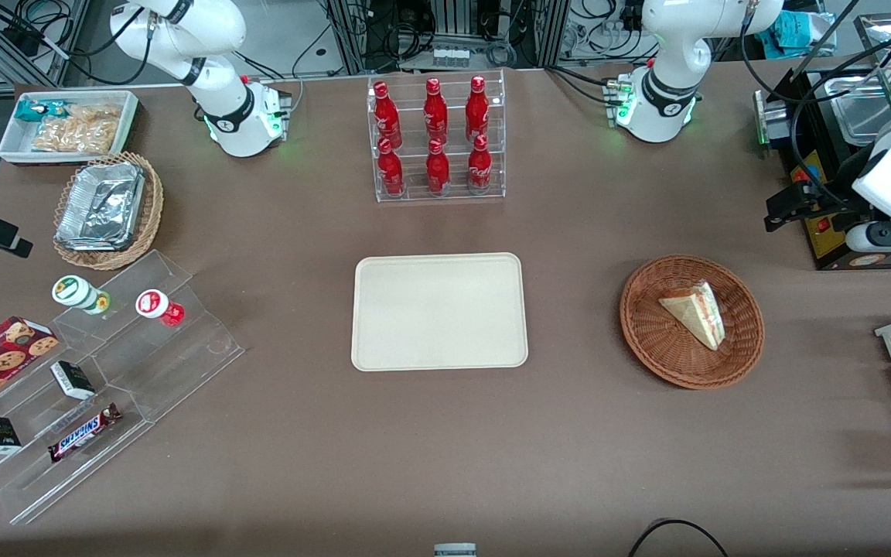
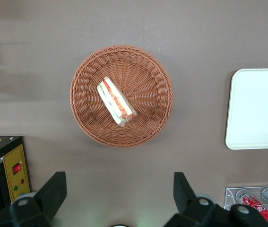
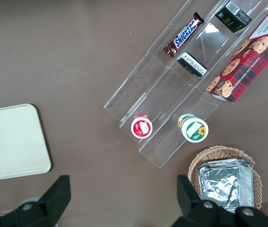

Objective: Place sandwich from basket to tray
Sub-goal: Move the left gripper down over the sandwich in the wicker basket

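The sandwich (image 2: 116, 100) lies in the basket (image 2: 86, 125) beside the bare tray (image 1: 439, 311), the gripper (image 2: 119, 191) spread wide above

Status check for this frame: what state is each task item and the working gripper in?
sandwich: wrapped, lying in the basket, not gripped.
basket: upright on the table, holding only the sandwich.
tray: flat on the table, nothing on it.
gripper: open, hovering above the basket, holding nothing.

"SNICKERS" reads in white-edged lettering on the brown chocolate bar wrapper (image 1: 83, 432) lying on the clear acrylic stepped display stand (image 1: 182, 363); nothing else is legible.
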`<control>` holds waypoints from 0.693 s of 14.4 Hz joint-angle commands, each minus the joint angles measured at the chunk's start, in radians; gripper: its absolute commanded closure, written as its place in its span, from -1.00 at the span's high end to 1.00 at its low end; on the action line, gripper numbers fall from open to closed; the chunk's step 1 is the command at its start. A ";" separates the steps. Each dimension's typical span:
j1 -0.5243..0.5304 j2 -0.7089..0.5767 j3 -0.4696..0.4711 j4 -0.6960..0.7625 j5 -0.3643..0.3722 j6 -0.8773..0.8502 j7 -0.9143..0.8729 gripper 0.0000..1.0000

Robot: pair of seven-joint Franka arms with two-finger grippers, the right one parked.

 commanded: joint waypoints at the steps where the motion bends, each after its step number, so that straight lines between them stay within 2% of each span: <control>1: -0.001 -0.009 0.002 -0.012 0.005 -0.017 0.015 1.00; 6: -0.001 0.020 0.002 -0.096 0.010 -0.008 0.006 1.00; 8: -0.001 0.017 0.002 -0.201 0.011 0.076 0.006 1.00; 10: -0.001 0.014 0.004 -0.324 0.013 0.236 0.006 1.00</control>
